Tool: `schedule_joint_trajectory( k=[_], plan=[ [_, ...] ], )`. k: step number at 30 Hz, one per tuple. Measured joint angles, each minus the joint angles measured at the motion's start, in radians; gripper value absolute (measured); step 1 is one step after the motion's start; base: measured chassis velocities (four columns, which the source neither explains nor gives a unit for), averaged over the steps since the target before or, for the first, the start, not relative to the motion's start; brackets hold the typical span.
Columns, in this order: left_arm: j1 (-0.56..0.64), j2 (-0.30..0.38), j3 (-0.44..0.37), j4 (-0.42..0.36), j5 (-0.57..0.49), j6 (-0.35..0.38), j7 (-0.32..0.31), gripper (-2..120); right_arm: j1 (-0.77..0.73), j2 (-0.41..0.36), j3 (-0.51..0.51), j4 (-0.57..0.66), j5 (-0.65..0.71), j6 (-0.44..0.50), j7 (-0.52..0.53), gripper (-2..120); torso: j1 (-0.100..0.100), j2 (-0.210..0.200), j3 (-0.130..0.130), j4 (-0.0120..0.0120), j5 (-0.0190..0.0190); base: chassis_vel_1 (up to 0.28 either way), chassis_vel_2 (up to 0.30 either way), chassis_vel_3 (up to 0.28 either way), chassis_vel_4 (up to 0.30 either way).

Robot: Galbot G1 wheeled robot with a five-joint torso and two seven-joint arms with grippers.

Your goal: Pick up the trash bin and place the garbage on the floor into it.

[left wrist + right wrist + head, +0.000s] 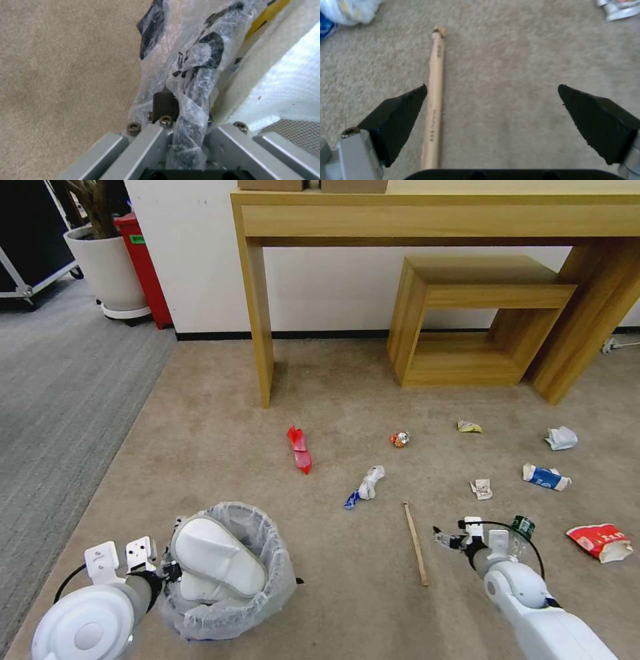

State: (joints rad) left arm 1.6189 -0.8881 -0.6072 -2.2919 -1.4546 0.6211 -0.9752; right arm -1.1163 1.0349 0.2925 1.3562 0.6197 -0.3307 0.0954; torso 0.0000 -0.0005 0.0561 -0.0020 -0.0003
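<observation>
The trash bin (pixel 227 607) stands on the beige floor (pixel 200 447) at the near left, lined with a crinkled clear bag, with a white slipper (pixel 217 557) inside. My left gripper (pixel 171 569) is shut on its bagged rim (pixel 196 82). To the right, my right gripper (pixel 441 538) hovers open and low over the carpet with nothing between its fingers (pixel 398 117). The wooden stick (pixel 415 543) (pixel 435 100) lies just inside one fingertip. Garbage lies scattered: a red wrapper (pixel 299 449), a white and blue wrapper (pixel 365 487), a yellow wrapper (pixel 469 427), crumpled white paper (pixel 561 438), a blue-white carton (pixel 545 477), a red packet (pixel 600 541).
A wooden desk leg (pixel 257 313) and a low wooden stool (pixel 467 320) stand against the back wall. Grey ribbed carpet (pixel 60 380) runs along the left, with a white planter (pixel 110 267) and a red bin (pixel 143 267). A green-labelled bottle (pixel 523 527) lies by my right wrist.
</observation>
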Motion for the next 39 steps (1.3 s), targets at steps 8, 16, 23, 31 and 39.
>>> schedule_joint_trajectory(
  k=[8,16,23,31,39],
  plan=[
    [0.002,-0.012,0.007,0.014,0.01,0.0,-0.001,0,0.057,0.037,-0.059,-0.083,-0.03,0.01,-0.011,100,0.0,0.0,0.0,-0.0001,-0.0001,0.0,0.0,0.0,0.0],
    [0.001,-0.023,0.019,0.029,0.023,0.0,-0.001,0,0.11,0.105,-0.117,-0.156,-0.056,0.014,0.014,100,0.0,0.0,0.0,0.0,0.0,0.0,0.0,0.0,0.0],
    [0.001,-0.025,0.027,0.038,0.032,-0.001,0.001,0,0.132,0.124,-0.13,-0.196,-0.07,0.027,0.021,100,0.0,0.0,0.0,0.0,0.0001,0.0,0.0,0.0,0.0],
    [-0.001,-0.026,0.036,0.048,0.038,-0.001,0.002,0,0.153,0.135,-0.135,-0.242,-0.083,0.046,0.003,100,0.0,0.0,0.0,-0.0001,0.0,0.0,0.0,0.0,0.0],
    [-0.005,-0.028,0.047,0.057,0.047,-0.002,0.003,0,0.172,0.161,-0.146,-0.287,-0.1,0.058,-0.001,100,0.0,0.0,0.0,0.0,0.0003,0.0,0.0,0.0,0.0]
  ],
)
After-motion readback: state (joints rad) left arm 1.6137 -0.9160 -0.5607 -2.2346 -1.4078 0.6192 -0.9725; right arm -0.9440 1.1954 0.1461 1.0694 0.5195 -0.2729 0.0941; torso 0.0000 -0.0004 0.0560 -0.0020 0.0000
